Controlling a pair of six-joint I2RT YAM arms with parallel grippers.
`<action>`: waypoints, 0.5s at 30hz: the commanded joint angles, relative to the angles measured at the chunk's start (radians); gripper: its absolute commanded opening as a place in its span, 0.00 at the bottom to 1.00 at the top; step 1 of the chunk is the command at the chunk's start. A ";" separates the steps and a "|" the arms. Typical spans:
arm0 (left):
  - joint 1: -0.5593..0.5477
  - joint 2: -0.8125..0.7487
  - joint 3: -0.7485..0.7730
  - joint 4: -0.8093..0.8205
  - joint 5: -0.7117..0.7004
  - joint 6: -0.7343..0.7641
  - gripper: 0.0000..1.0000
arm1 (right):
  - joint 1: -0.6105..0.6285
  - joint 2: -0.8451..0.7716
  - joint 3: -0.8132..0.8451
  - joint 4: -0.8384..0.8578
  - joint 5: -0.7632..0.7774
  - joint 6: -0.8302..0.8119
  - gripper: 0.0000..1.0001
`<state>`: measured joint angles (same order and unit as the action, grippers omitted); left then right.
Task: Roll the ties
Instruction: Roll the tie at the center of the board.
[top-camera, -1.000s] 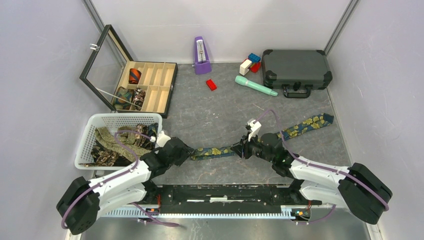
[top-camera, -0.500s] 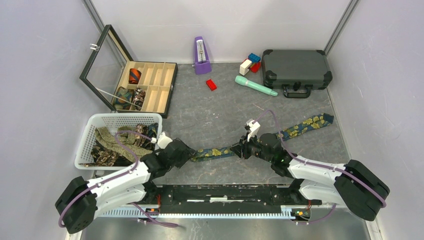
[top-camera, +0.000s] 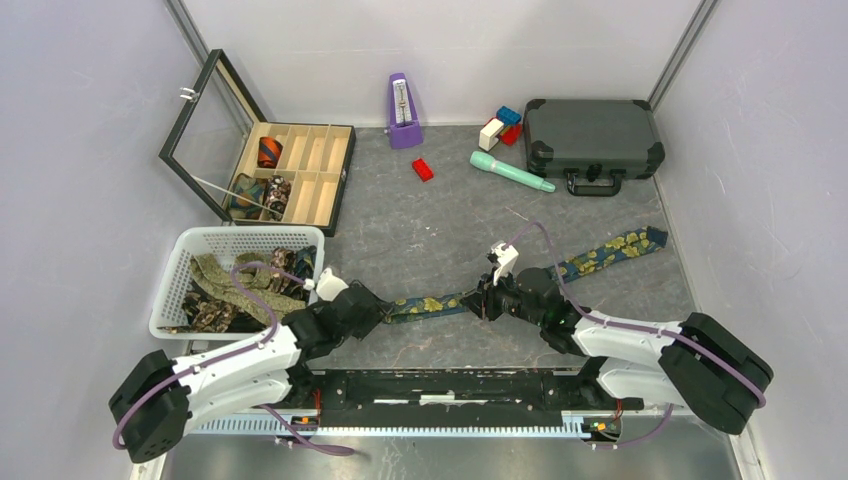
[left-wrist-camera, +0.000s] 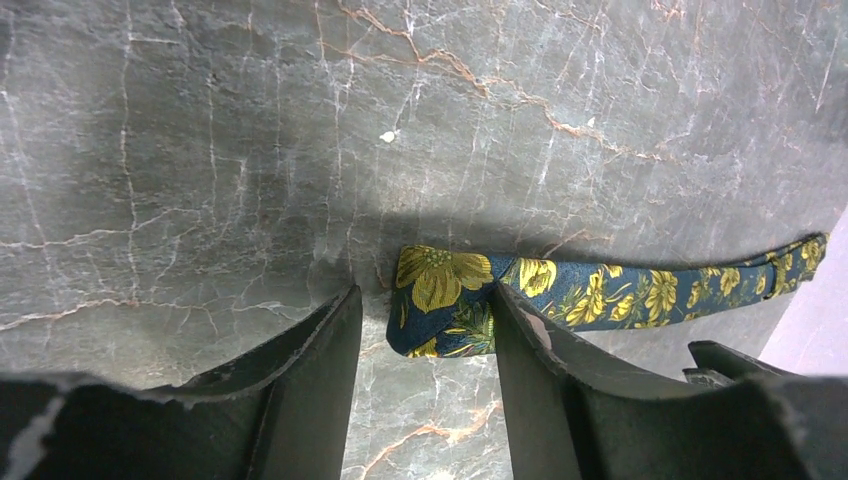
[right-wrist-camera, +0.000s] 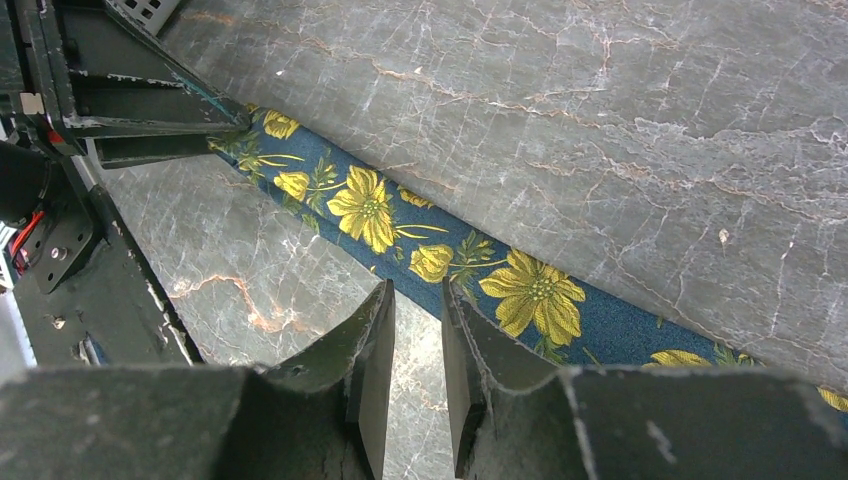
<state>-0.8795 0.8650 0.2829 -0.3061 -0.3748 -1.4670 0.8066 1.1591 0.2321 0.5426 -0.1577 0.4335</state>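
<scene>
While both arms stretch low, left gripper wide around tie, right gripper narrow at its edge

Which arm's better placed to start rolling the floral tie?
Left, probably. The left jaws stand open around the folded end of the tie, where a roll starts. The right jaws sit mid-length at its edge, barely open.
</scene>
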 joint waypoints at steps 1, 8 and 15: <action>-0.008 0.028 -0.010 0.026 -0.041 -0.039 0.56 | 0.006 0.008 -0.005 0.053 -0.013 0.002 0.30; -0.025 0.069 -0.013 0.073 -0.052 -0.035 0.38 | 0.008 0.024 -0.004 0.050 -0.016 -0.005 0.29; -0.037 0.060 -0.005 0.072 -0.082 0.012 0.07 | 0.008 0.026 0.008 0.043 -0.025 -0.010 0.29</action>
<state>-0.9062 0.9287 0.2817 -0.2543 -0.4191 -1.4677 0.8097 1.1793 0.2321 0.5499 -0.1638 0.4328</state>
